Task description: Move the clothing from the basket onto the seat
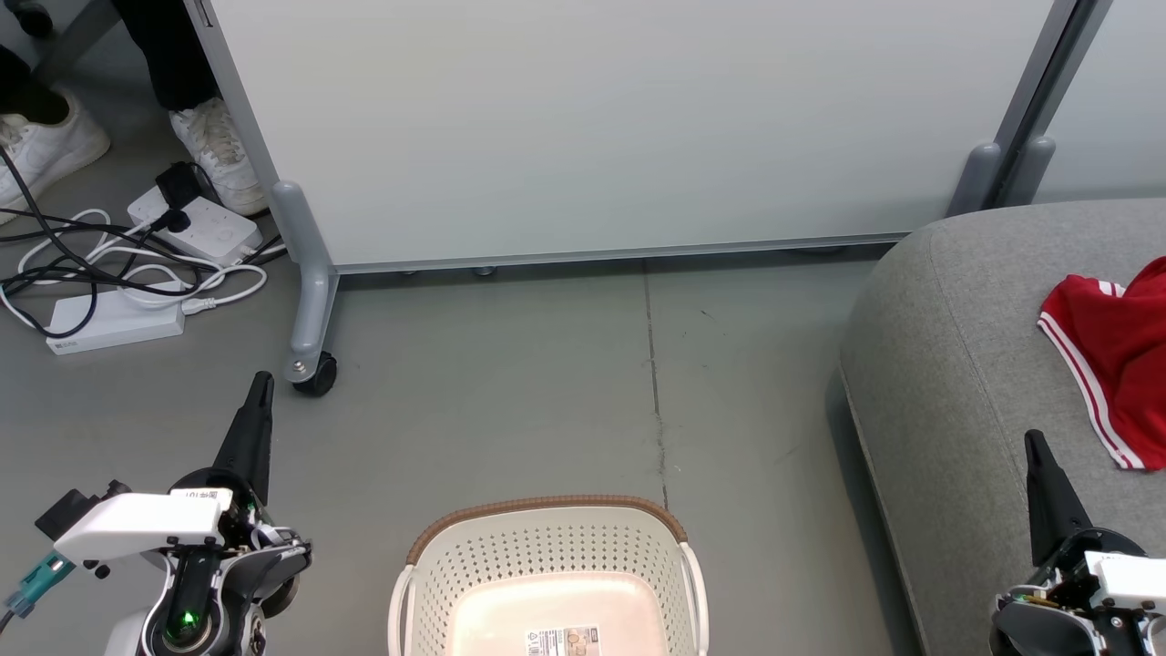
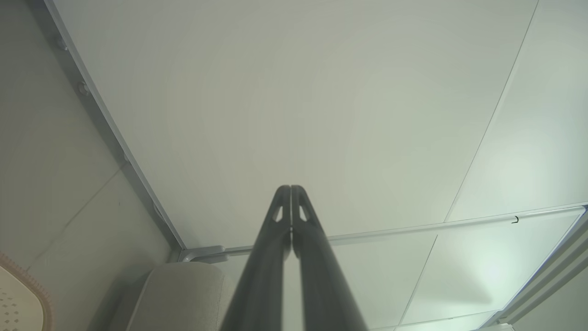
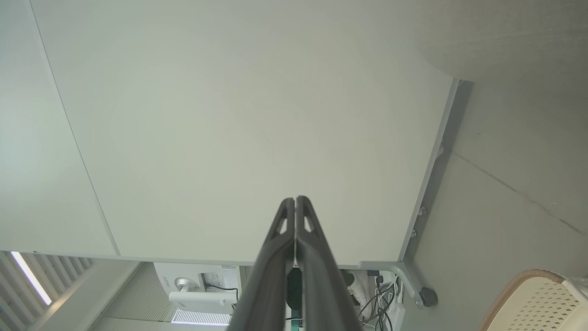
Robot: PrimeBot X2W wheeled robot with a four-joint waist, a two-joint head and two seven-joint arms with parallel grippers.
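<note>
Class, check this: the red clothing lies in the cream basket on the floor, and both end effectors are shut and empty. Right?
No: the head view shows the red clothing on the grey seat, not in the basket. The left end effector and right end effector are shut and empty.

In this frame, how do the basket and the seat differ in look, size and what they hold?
The basket is cream perforated plastic with a brown rim; the seat is grey fabric. The basket is much smaller than the seat. The basket's visible bottom is bare but for a label, while the seat carries the red clothing. Both stand on the grey floor.
</note>
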